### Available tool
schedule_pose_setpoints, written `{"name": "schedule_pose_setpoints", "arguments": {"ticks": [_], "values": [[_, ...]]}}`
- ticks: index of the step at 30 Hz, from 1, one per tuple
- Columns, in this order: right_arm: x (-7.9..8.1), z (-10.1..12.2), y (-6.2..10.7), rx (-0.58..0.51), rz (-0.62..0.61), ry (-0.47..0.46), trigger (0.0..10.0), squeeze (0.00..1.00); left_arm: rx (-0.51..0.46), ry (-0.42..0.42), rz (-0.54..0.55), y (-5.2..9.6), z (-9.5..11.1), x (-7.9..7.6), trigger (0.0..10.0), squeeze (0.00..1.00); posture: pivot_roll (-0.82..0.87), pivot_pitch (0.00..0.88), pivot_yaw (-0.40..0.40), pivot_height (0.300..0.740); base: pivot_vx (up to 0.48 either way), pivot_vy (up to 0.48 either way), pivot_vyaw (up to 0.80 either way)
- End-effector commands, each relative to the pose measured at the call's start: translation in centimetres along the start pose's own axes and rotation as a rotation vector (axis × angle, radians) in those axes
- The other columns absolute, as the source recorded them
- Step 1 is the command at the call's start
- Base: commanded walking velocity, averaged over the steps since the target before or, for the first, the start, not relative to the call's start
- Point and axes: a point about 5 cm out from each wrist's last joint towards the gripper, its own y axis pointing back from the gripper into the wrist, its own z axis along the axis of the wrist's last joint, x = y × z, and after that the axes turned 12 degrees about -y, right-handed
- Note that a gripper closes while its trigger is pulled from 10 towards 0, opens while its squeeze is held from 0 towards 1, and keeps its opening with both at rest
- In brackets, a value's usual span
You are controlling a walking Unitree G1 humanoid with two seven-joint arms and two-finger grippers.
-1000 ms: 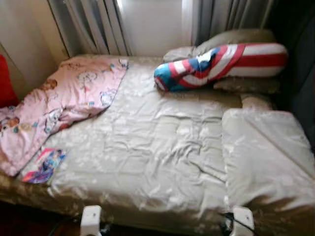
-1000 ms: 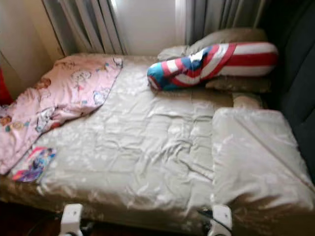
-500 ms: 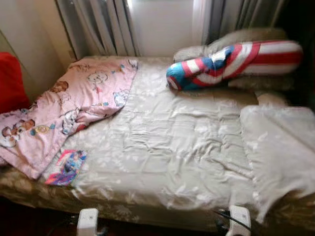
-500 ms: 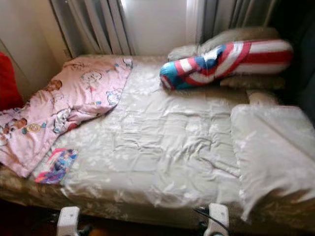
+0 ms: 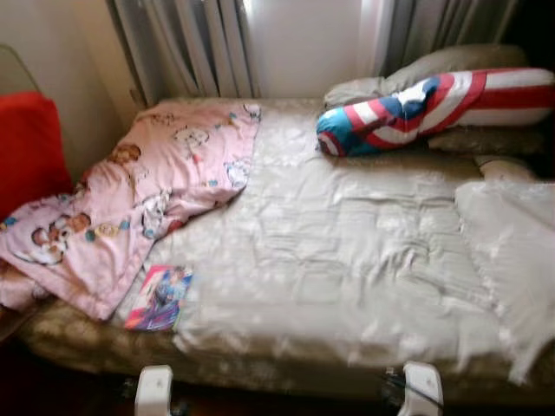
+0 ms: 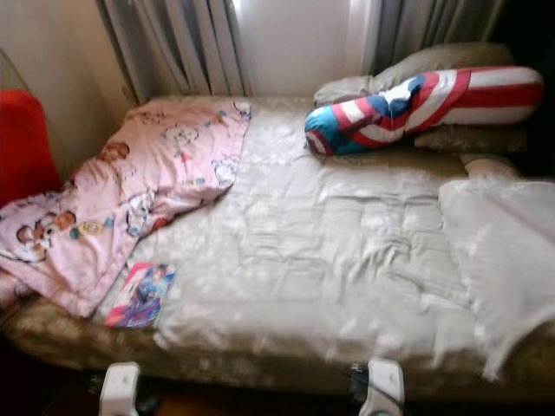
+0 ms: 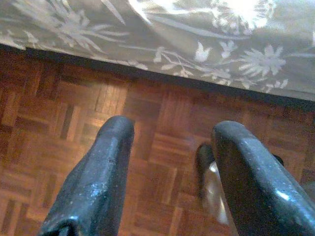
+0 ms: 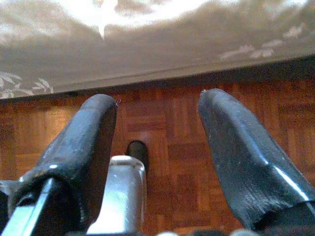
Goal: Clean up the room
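Facing a bed [image 5: 364, 260] covered by a rumpled, pale grey-beige quilt [image 5: 347, 243], the head views show grey curtains [image 5: 199, 48] and a bright window [image 5: 303, 43] behind it, a red cushion or chair back [image 5: 30, 143] at the robot's left, and dark wooden parquet floor [image 7: 147, 132] below the bed's edge. At the far right of the bed a long bolster [image 5: 434, 108] striped in red, white and blue leans against beige pillows [image 5: 451, 65], and a folded pale cover [image 5: 512, 251] lies on the near right corner. A pink blanket [image 5: 147, 191] printed with cartoon animals is bunched over the bed's left side, its near end spilling toward the edge. Just beside that blanket's lower hem, on the near left part of the bed, lies a thin colourful book [image 5: 159, 297], flat, its cover a blur of pink, blue and purple; the picture is too soft to read it. The left gripper [image 7: 172, 162] hangs before the bed, its two black fingers spread well apart with nothing between them, pointing at the parquet under the leaf-patterned bed skirt [image 7: 197, 44]. The right gripper [image 8: 157, 147] hangs likewise, fingers parted and empty, over the floor at the bed's edge. Both grippers sit above the mattress level, so that the book and the pink blanket lie below and beyond the left gripper, well apart from it, with the bed's edge between.
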Motion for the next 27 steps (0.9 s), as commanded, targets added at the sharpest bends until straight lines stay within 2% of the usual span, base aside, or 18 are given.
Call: {"name": "schedule_pose_setpoints", "arguments": {"ticks": [1,27], "values": [[1.04,0.22,-0.17,-0.002,0.026,0.004,10.0,0.0,0.004,-0.016,0.016,0.04,0.06,0.77,10.0,0.0,-0.03,0.006,0.035,0.74,0.0,0.48,0.0],[1.03,0.35,-0.2,0.005,0.042,0.04,10.0,0.0,-0.003,0.001,0.022,-0.02,0.27,0.73,10.0,0.0,-0.02,0.0,0.014,0.74,0.0,0.48,0.0]]}}
